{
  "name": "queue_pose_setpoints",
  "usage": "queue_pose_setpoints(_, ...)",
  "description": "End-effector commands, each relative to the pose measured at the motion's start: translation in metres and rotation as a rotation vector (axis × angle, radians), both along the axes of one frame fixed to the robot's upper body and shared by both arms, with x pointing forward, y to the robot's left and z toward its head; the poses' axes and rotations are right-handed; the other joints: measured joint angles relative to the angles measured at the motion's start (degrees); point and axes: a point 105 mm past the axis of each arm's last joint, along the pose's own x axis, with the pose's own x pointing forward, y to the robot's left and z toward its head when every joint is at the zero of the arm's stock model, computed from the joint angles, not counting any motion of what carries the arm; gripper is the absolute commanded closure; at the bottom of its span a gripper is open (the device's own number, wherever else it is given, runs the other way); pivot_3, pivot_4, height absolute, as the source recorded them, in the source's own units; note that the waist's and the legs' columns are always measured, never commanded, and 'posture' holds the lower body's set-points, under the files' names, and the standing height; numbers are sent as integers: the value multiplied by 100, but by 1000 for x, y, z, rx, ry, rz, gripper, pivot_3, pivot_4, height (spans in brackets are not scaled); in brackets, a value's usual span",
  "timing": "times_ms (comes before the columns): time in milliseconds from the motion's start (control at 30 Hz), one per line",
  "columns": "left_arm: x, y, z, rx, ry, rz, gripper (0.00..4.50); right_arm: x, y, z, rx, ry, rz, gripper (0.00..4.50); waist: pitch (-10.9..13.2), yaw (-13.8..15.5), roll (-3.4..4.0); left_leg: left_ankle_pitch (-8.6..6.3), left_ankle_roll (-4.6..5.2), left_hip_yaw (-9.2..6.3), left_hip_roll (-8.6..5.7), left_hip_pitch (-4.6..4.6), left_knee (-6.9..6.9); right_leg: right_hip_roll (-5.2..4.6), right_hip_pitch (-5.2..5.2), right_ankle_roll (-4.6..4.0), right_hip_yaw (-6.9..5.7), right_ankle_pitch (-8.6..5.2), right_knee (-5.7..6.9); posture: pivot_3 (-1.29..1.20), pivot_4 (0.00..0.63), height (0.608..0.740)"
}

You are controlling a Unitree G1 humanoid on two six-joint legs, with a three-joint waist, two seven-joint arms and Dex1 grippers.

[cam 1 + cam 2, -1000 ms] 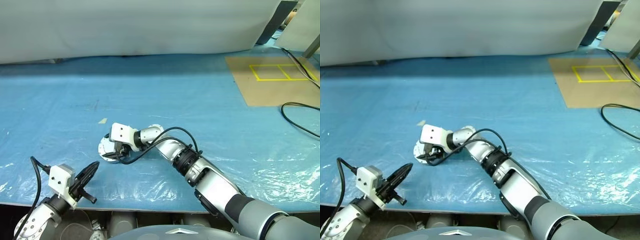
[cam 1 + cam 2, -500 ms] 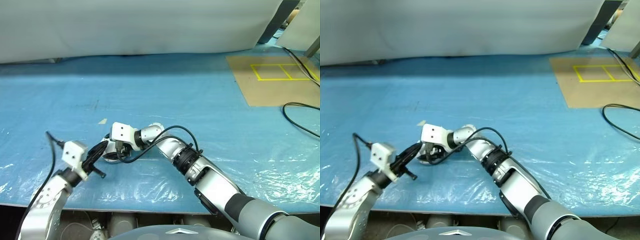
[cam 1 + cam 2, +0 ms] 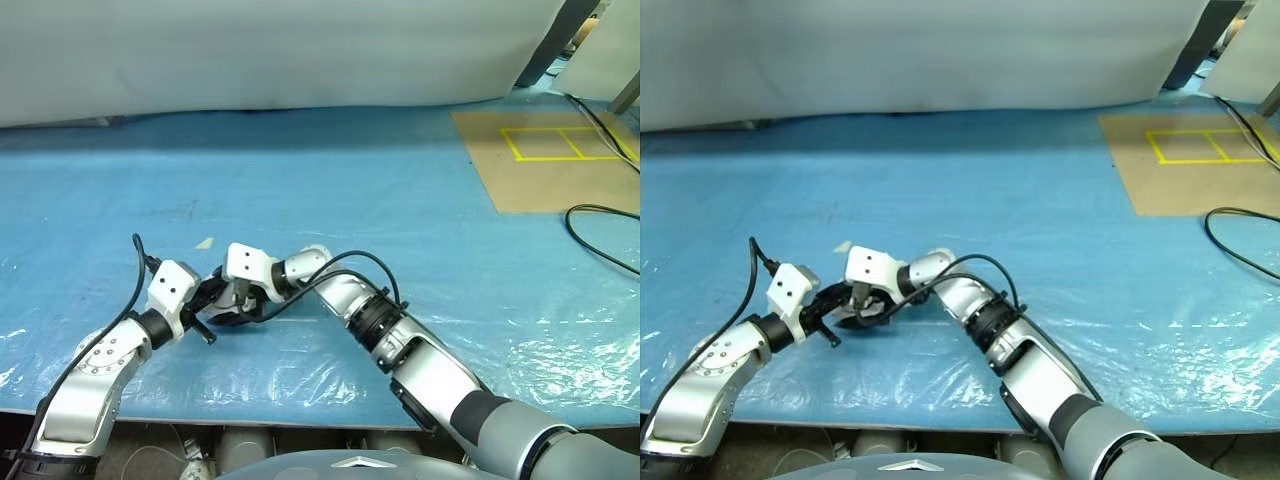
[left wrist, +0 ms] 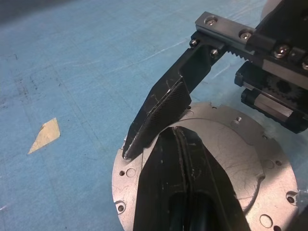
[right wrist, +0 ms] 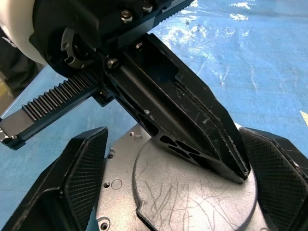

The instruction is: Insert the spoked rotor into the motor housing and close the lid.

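Meeting over one spot on the blue sheet, both grippers crowd around a round grey metal part with a raised central plate and small holes along its flange, which reads as the lid. Its underside and whatever it sits on are hidden, so the housing and rotor cannot be made out.

In the left wrist view the left gripper has its two black fingers pressed together, clenched on nothing, with the joined tips directly over the raised plate of the lid. Whether the tips touch the metal cannot be told. Just beyond those tips, one textured finger of the other arm slants down to the lid's flange.

In the right wrist view the right gripper stands spread wide, released, with one finger on either side of the lid's raised plate and the lid lying between them. The shut left gripper reaches in from the far side and ends between the right fingers, above the plate.

From the head view the left gripper comes in from the left and the right gripper from the right, their tips almost meeting. A small tan scrap lies on the sheet a little beyond both grippers. Well away, far to the right, a brown board with yellow lines and a black cable lie on the sheet.
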Motion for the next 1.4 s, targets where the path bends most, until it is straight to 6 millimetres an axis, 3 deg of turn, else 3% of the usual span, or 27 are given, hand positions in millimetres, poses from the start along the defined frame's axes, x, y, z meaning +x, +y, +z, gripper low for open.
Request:
queue_pose_setpoints(33,-15,-2,-24,2,116,-22,4500,-8,-2,6,58,9,68,24,0,-1,-2,0,0,0,0,-5,0,0,-3,0,0,0,-4,0,150,740)
queue_pose_setpoints(133,-22,-8,-25,-21,136,-54,4500,-8,-5,16,105,-6,96,24,-1,2,-5,3,-5,-1,-2,-39,1,0,-30,1,-2,1,-11,0,150,740)
queue_pose_setpoints(433,-24,-11,-22,-50,166,-66,4500,24,-20,35,226,-99,-42,24,0,-29,-11,4,-7,-4,2,-76,3,6,-78,25,-7,17,7,0,150,740)
queue_pose_setpoints(633,-23,-9,-23,-39,170,-59,4500,36,-37,34,242,-41,-101,24,1,-31,-12,5,-7,-4,4,-75,6,7,-77,12,-7,10,8,0,150,740)
queue_pose_setpoints(767,-23,-4,-22,-33,165,-44,4500,37,-52,21,183,-11,-97,24,0,-19,-13,5,-7,-4,2,-77,15,5,-75,11,-7,10,8,0,150,740)
queue_pose_setpoints(1033,-27,4,-23,-18,170,-26,4500,39,-60,-3,107,330,-211,24,0,-48,-13,5,-6,-3,12,-74,5,18,-71,-1,-6,3,13,0,150,740)
queue_pose_setpoints(1400,-27,4,-24,-12,169,-24,4500,26,-52,-13,7,912,-395,24,-1,-29,-11,8,-13,-2,10,-63,4,15,-69,-3,-7,1,10,0,150,740)
